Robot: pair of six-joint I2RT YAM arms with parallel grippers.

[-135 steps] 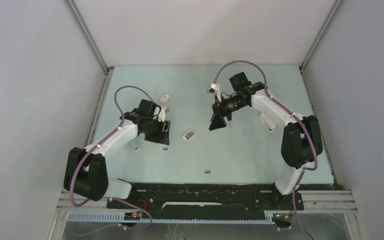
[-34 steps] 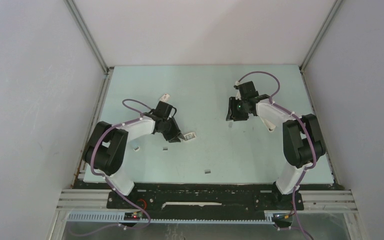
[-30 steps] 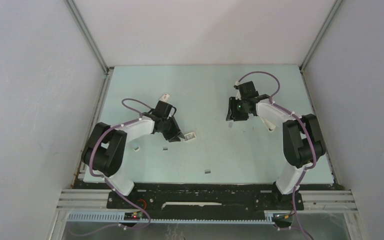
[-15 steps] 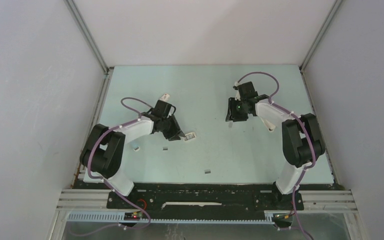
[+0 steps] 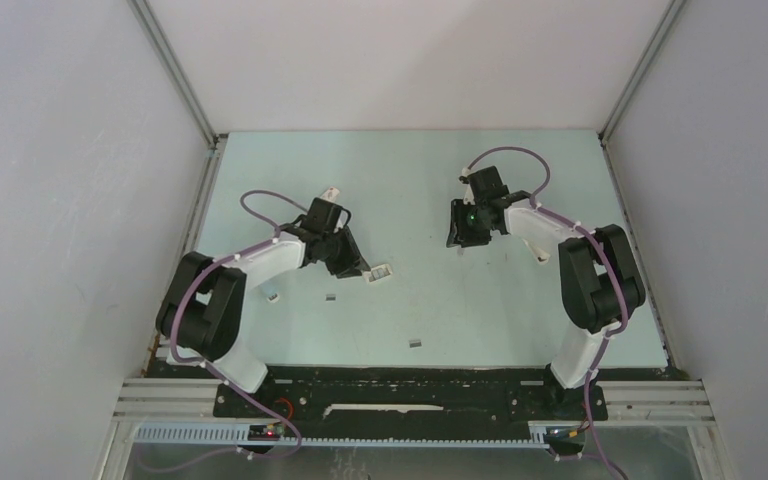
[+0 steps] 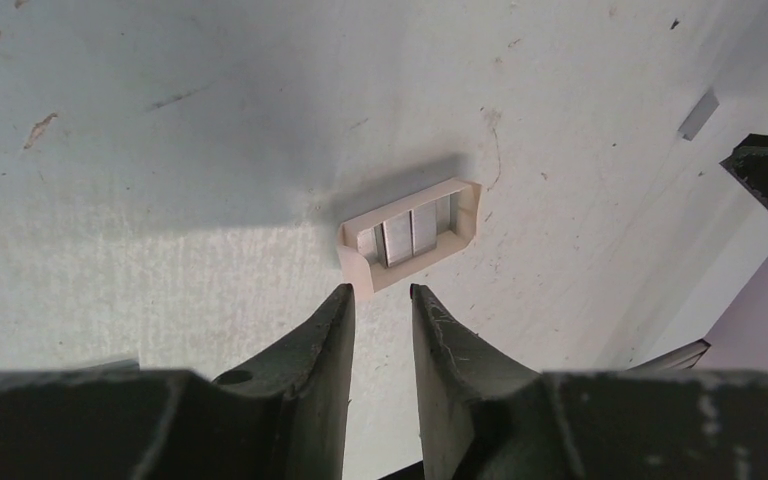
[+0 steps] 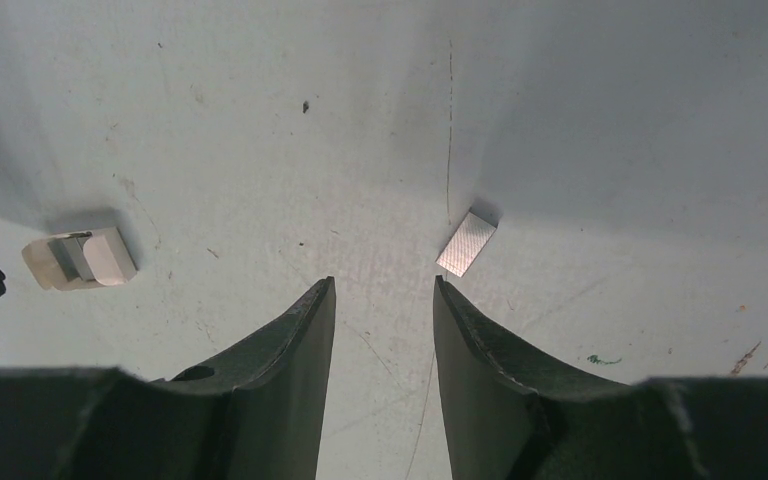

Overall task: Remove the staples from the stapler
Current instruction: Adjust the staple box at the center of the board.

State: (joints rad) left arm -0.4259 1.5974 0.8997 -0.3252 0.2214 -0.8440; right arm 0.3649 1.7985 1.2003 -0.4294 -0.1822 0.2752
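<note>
Nearest to the bases, well behind both pairs of jaws, 1 loose strip of staples (image 5: 415, 342) lies alone on the table (image 5: 520, 310). A 2nd strip (image 5: 332, 296) lies a little behind the left gripper (image 6: 380, 291).

The jaws of that gripper stand a small way apart and hold nothing. Their tips are just short of the near corner of the open tray (image 6: 410, 232), almost touching it, and you can see 2 grey blocks of staples inside. 4.5 s ago this tray lay well apart from these jaws, so the left arm has reached out to it. In the last second it made only small corrections.

The right gripper (image 7: 382, 283) has drawn back and turned downward. Its jaws are apart and empty. A 3rd strip (image 7: 467, 243) lies just beyond one fingertip, a bit outside the gap.

The stapler (image 5: 540, 252), as I judge it, is the slim white piece partly under the right arm. It lies to the right of the right jaws, well apart from them, and nothing touches it.

Farthest from you, the small printed box (image 5: 331, 192) lies on the far side of the left gripper, away from where its jaws point.

I think both arms now work on staples that are already out. Whether the stapler is empty, the pictures do not show.
</note>
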